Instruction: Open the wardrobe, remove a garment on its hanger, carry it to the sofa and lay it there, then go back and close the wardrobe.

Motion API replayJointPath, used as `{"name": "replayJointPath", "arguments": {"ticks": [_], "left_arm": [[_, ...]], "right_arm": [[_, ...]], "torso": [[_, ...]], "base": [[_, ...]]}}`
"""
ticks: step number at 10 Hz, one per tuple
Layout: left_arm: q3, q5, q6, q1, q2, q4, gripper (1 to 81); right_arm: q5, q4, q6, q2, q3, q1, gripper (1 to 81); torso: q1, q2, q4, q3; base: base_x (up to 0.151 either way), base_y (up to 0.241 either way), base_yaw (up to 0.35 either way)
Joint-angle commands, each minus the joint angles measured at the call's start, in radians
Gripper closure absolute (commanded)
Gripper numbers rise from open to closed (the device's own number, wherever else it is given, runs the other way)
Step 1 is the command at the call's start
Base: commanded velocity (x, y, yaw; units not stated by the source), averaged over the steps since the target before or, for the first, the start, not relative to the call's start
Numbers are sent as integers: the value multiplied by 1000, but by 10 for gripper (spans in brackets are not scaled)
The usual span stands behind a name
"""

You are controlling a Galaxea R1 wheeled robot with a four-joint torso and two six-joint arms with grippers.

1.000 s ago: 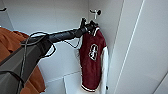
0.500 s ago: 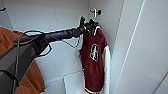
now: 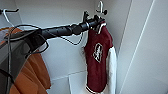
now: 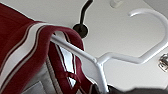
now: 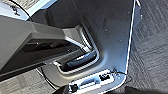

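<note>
One left gripper (image 3: 96, 21) reaches the garment's (image 3: 98, 60) hanger (image 4: 105, 60).

The open wardrobe (image 3: 140, 50) holds 2 garments (1 maroon varsity jacket (image 3: 97, 62), 1 orange jacket (image 3: 32, 75)), 2 white hangers (image 4: 120, 58) and 2 dark wall hooks (image 3: 103, 11).
</note>
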Motion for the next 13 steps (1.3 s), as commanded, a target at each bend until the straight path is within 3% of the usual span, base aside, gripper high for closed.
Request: {"name": "replayJointPath", "arguments": {"ticks": [1,2,4,7,10,11,12,13], "left_arm": [[-23,-34,31,-213,0,60,811],[-32,-6,31,-204,15,83,811],[-60,26,33,-173,48,103,811],[-32,58,33,-147,107,131,811],[89,45,33,-135,92,151,811],[127,40,33,-135,77,151,811],[141,38,33,-135,69,151,811],[144,40,33,-135,65,151,811]], "right_arm": [[-56,-11,-3,1,9,34,10],[-54,-9,-3,1,9,37,10],[-54,-11,-3,1,13,42,10],[-54,-14,-8,3,19,49,10],[-53,-15,-8,4,22,52,10],[-48,-15,-8,3,22,51,10],[-48,-15,-8,3,22,52,10],[-47,-17,-9,4,22,55,10]], "torso": [[0,0,94,0],[0,0,32,0],[0,0,74,0],[0,0,75,0],[0,0,75,0],[0,0,117,0],[0,0,165,-32],[0,0,176,-35]], "base": [[0,0,0],[0,0,0],[0,0,0],[0,0,0],[0,0,0],[0,0,0],[0,0,0],[0,0,0]]}}
